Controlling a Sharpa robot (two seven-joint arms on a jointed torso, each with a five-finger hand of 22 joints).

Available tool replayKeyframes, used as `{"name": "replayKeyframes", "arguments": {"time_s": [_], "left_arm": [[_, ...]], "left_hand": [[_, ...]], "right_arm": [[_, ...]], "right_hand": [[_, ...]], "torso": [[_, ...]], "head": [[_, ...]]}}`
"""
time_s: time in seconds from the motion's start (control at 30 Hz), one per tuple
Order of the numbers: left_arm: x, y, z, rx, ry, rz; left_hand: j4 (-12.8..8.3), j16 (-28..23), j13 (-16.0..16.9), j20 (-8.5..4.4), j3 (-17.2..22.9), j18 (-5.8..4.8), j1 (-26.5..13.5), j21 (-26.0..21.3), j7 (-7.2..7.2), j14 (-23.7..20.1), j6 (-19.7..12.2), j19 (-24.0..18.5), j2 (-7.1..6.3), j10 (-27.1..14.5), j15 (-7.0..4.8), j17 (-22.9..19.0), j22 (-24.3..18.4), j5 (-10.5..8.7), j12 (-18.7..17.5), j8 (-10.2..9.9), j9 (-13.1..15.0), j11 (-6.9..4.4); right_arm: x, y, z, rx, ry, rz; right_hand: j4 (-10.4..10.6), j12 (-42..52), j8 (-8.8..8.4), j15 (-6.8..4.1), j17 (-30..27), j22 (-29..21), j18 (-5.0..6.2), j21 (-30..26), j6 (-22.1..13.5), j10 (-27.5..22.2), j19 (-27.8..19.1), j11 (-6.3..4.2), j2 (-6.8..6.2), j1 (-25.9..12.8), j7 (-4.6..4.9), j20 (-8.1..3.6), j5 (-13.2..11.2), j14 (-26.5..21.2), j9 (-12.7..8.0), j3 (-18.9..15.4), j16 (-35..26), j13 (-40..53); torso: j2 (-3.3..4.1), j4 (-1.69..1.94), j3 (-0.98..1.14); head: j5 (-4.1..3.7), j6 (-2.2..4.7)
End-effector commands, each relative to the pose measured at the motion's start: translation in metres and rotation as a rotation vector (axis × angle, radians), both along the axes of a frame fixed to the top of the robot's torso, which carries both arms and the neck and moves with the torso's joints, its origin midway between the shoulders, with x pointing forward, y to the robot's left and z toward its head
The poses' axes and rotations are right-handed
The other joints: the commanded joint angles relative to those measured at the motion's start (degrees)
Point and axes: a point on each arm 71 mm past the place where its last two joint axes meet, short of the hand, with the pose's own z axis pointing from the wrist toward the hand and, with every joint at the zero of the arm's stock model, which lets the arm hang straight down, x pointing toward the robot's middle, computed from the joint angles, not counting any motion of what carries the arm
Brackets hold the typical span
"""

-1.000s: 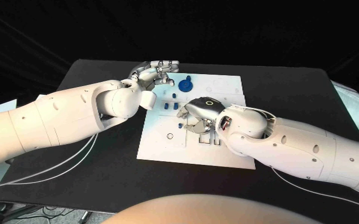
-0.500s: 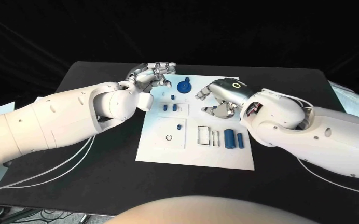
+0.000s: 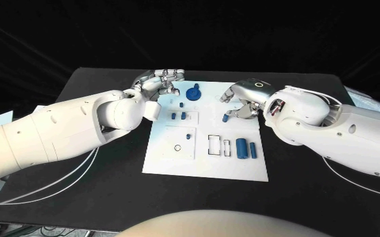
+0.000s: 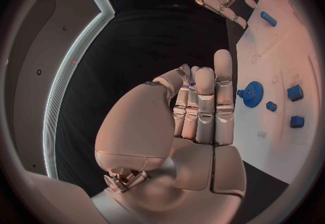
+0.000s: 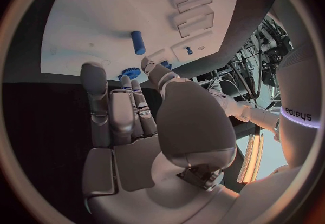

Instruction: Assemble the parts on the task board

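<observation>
The task board (image 3: 207, 163) lies in the middle of the table (image 3: 95, 83). A gear (image 3: 195, 91) sits near the board's far edge, two cylinders (image 3: 241, 147) lie side by side toward its right side, and a small peg (image 3: 225, 118) lies between gear and cylinders.

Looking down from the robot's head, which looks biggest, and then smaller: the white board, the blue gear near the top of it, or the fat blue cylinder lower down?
1. The white board, by far the largest.
2. The blue gear and the fat blue cylinder look much alike in extent; the gear is rounder and the cylinder longer, so I would not rank one above the other.
</observation>
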Motion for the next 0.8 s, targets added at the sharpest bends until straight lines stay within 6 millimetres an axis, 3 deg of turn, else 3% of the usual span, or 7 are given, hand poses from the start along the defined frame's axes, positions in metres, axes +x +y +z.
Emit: {"name": "replayKeyframes", "arguments": {"time_s": [0.03,0.53,0.8], "left_arm": [[-0.0005,-0.0025,0.0007,-0.008,-0.01,-0.02],[-0.0009,-0.0021,0.0003,-0.008,-0.01,-0.019],[-0.0009,-0.0025,0.0003,-0.009,-0.01,-0.02]], "left_hand": [[-0.1,-0.2,0.0,-0.13,-0.3,0.59,0.0,-0.4,0.09,-0.4,-0.4,0.0,0.48,-0.4,0.11,-0.1,-0.1,-0.05,0.4,0.2,-0.1,0.11],[-0.1,-0.2,0.0,-0.13,-0.3,0.59,0.0,-0.4,0.09,-0.4,-0.4,0.0,0.48,-0.4,0.11,-0.1,-0.1,-0.05,0.4,0.2,-0.1,0.11],[-0.1,-0.2,0.0,-0.13,-0.3,0.59,0.0,-0.4,0.09,-0.4,-0.4,0.0,0.48,-0.4,0.11,-0.1,-0.1,-0.05,0.4,0.2,-0.1,0.11]], "right_arm": [[-0.0001,0.0016,-0.0069,-0.077,0.048,0.025],[0.0002,0.004,-0.0142,-0.125,0.094,0.04],[0.0013,0.0085,-0.0168,-0.124,0.094,0.046]], "right_hand": [[0.0,0.6,-0.19,-0.21,-0.1,0.1,-0.17,0.2,0.5,1.0,0.2,-0.06,0.5,0.6,-0.21,-0.11,0.2,1.4,0.0,-0.4,-0.1,0.1],[0.3,1.8,0.2,-0.23,-0.4,0.1,-0.21,0.2,2.7,4.0,0.4,-0.19,1.09,0.9,-0.15,-0.14,0.2,1.4,0.3,0.0,-0.2,-0.1],[0.6,2.2,0.9,-0.5,0.2,1.3,-0.38,1.0,5.2,6.8,1.1,-0.56,2.16,1.3,-0.4,-0.32,-0.5,1.6,0.6,1.4,0.4,-0.1]], "torso": [[0.02,0.04,0.0],[0.01,-0.08,-0.01],[0.02,0.0,0.03]], "head": [[0.31,-0.15],[0.38,-0.23],[0.25,-0.19]]}}
